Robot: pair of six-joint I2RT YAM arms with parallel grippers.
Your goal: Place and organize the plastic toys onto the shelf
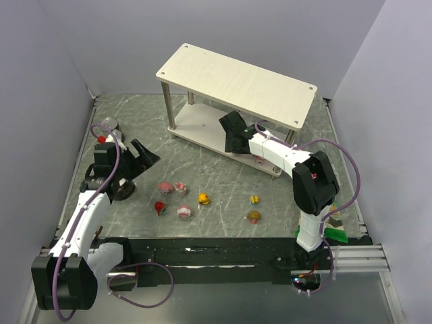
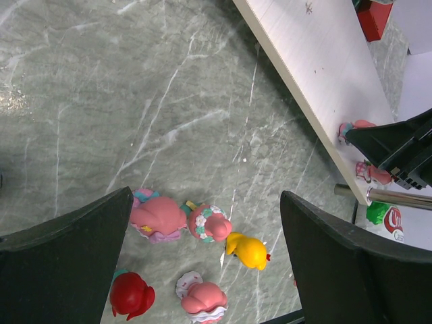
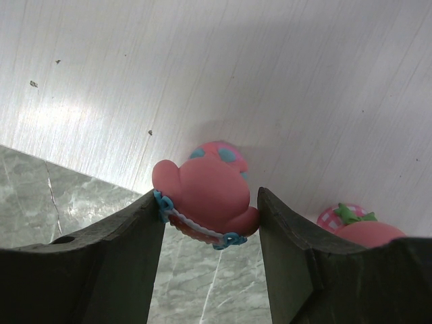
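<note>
Smoothly moulded and glossy, a rounded pink figurine (image 3: 206, 182) with blue beaded trim sits at the near edge of the shelf's (image 1: 236, 81) pale, grainy lower board. The right gripper (image 3: 208, 202) pinches it, its arm reaching under the top board. Short of the shelf, the left gripper (image 2: 206, 196) hangs spread wide above loose figurines (image 2: 202, 297) on the marbled table (image 2: 101, 101).

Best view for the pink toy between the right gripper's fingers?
Right wrist: pink toy in sharp close-up at the shelf edge. Top external: hidden behind the right gripper. Left wrist: only small pink bits, ambiguous.
</note>
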